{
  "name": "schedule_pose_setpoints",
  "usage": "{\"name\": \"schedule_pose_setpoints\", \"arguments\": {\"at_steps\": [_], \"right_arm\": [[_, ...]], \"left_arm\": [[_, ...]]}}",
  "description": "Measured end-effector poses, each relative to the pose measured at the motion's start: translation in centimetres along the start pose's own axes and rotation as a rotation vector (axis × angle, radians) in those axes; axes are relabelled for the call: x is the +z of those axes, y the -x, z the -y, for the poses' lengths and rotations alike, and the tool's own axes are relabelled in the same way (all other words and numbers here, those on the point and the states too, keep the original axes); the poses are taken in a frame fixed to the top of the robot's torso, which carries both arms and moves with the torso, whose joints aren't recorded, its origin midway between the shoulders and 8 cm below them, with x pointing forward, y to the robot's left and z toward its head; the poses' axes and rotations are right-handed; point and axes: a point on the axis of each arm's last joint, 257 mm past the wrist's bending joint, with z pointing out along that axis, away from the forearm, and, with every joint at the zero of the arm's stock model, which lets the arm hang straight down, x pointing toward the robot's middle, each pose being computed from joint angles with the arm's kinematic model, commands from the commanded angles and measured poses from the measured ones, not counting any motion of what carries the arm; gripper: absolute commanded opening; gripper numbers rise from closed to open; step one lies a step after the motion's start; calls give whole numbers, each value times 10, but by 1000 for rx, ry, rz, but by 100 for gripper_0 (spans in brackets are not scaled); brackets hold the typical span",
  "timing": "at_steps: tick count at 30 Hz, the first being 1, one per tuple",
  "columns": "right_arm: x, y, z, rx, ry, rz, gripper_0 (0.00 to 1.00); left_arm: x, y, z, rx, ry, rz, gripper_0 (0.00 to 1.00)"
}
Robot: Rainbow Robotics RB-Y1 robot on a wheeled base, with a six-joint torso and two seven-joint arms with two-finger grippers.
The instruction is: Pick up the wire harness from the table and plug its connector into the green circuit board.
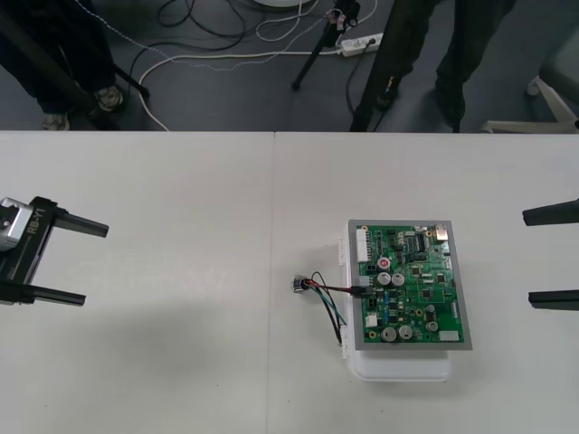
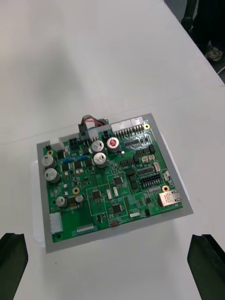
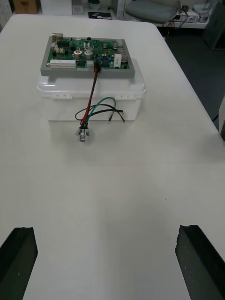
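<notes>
You have a plain light desk (image 1: 163, 362) with both arms moving at its sides. The left pincer (image 1: 95, 263) is moving at the left edge with its two black fingers spread wide and nothing between them. The right pincer (image 1: 527, 257) is moving at the right edge, its fingers likewise far apart and holding nothing. Both are well apart from the work.

Right of the desk's middle, nearer your right arm, sits the white base (image 1: 398, 366), and the green circuit board (image 1: 412, 285) lies flat on top of it.

The wire harness (image 1: 327, 294) hangs off the board's edge that faces the left arm. Its small black plug (image 1: 361, 290) sits in a connector at that edge. From there the red wires run down over the side of the base, while the black and green wires loop out onto the desk. The round metal socket (image 1: 298, 286) rests on the desk just beside the base, on the left arm's side.
</notes>
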Motion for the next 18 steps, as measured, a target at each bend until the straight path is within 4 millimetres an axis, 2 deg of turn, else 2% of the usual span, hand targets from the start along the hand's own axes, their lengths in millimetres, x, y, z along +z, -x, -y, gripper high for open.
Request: {"name": "schedule_pose_setpoints", "arguments": {"at_steps": [6,14,18], "right_arm": [[-11,-6,7,-103,-2,69,100],[-29,-18,-6,-99,65,27,100],[-41,-19,0,-93,43,42,100]], "left_arm": [[-13,10,11,18,-30,-16,87],[-30,23,22,22,-42,-22,87],[-36,23,25,11,-34,-22,87]]}}
